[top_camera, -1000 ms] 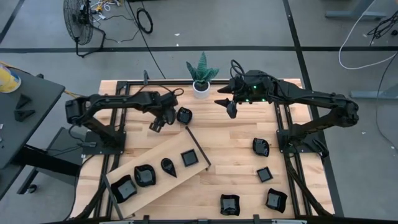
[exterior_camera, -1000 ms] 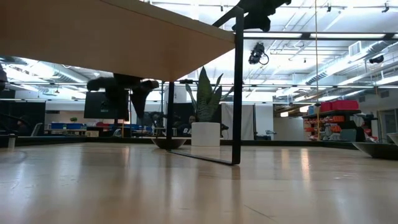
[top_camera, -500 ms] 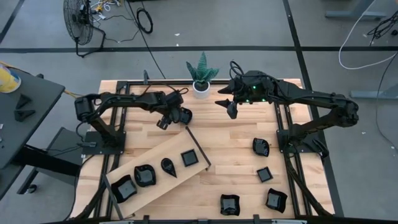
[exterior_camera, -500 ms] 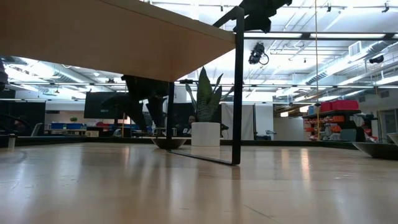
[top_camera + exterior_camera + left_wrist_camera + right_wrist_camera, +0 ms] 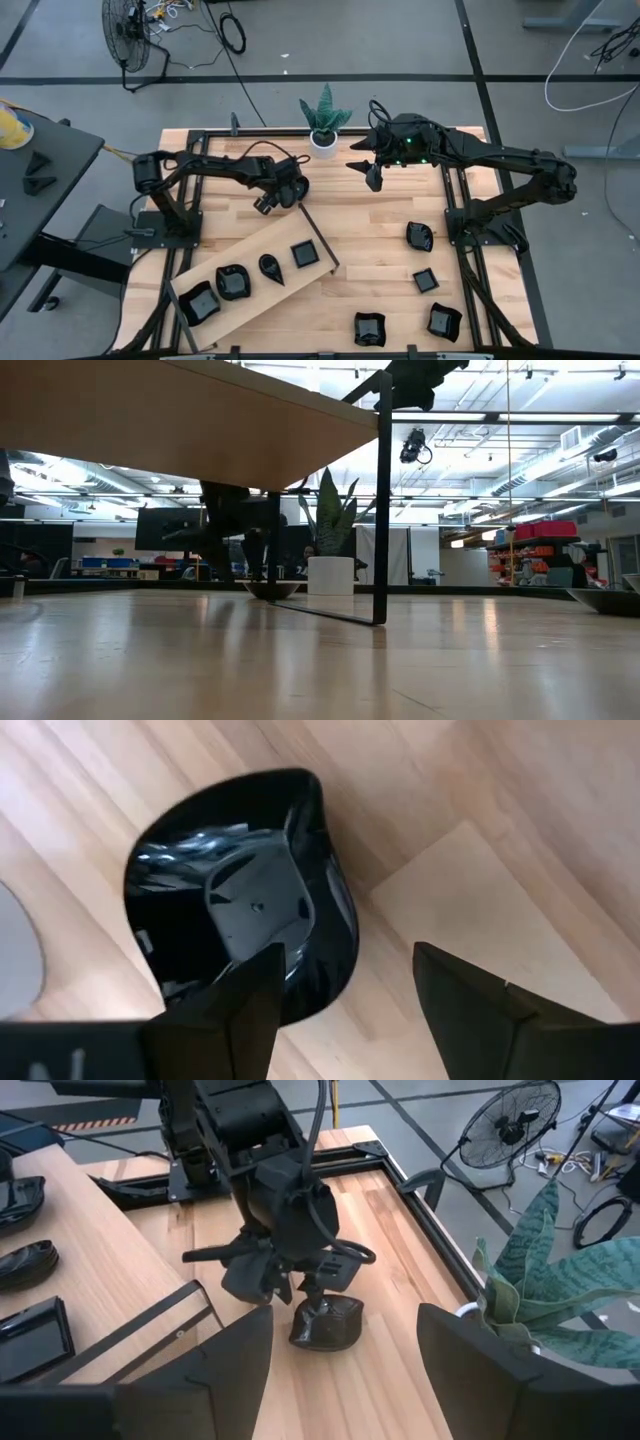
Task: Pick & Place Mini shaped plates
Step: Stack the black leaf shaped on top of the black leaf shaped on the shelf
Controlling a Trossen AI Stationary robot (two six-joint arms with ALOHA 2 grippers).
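A wavy black mini plate [image 5: 300,186] lies on the table at the far middle, near the plant pot [image 5: 323,140]. My left gripper [image 5: 288,190] is low over it, open and pointing steeply down. In the left wrist view one finger [image 5: 250,990] stands over the plate's [image 5: 230,890] hollow and the other [image 5: 470,1000] outside its rim. My right gripper [image 5: 372,178] hangs open, high above the table to the plate's right, with nothing in it. More black plates lie on the wooden board [image 5: 250,300] and on the table's right half. My left gripper comes at the plate's rim [image 5: 345,920] from above, one finger over the hollow and one outside it. I cannot tell whether either finger touches the plate. The plate [image 5: 330,1328] rests flat on the table.
The raised wooden board carries several plates [image 5: 305,254] [image 5: 232,282]; its black leg frame [image 5: 320,235] stands just near of the plate. Loose plates lie at the right [image 5: 419,237] [image 5: 444,321] [image 5: 369,328]. Black rails edge the table.
My left gripper has gone toward the table's right edge and down onto the wavy plate, rolling about its own axis as it sank. Its fingers have kept the same gap. The plate has stayed where it was.
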